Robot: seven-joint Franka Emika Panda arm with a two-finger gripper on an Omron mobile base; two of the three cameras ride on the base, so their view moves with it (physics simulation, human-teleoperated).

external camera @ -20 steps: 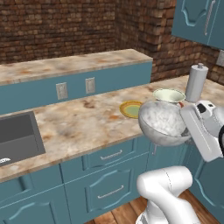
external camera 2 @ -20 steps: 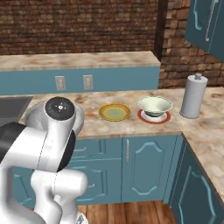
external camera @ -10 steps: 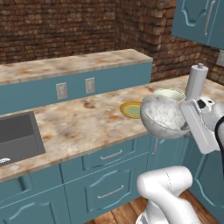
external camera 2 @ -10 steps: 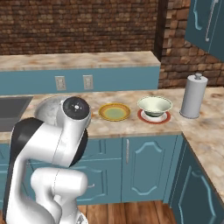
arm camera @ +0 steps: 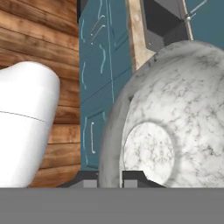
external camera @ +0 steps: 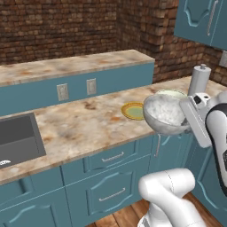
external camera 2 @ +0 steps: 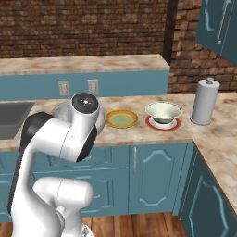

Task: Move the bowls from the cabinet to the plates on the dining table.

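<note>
Since a second ago the arm has carried the marbled bowl (external camera: 165,114) toward ten o'clock, nearer the yellow-rimmed plate (external camera: 134,111) on the dining table (external camera: 84,124). The gripper (arm camera: 109,177) is clamped on the bowl's rim, holding it slightly tilted in the air. The yellow-green bowl (external camera 2: 163,112) sits on the red-rimmed plate (external camera 2: 162,123), at three o'clock of the yellow-rimmed one.

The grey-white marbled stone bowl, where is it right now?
In the left base view, the grey-white marbled stone bowl is slightly tilted at the right, held off the beige marbled counter beside the yellow-rimmed round plate.
</note>
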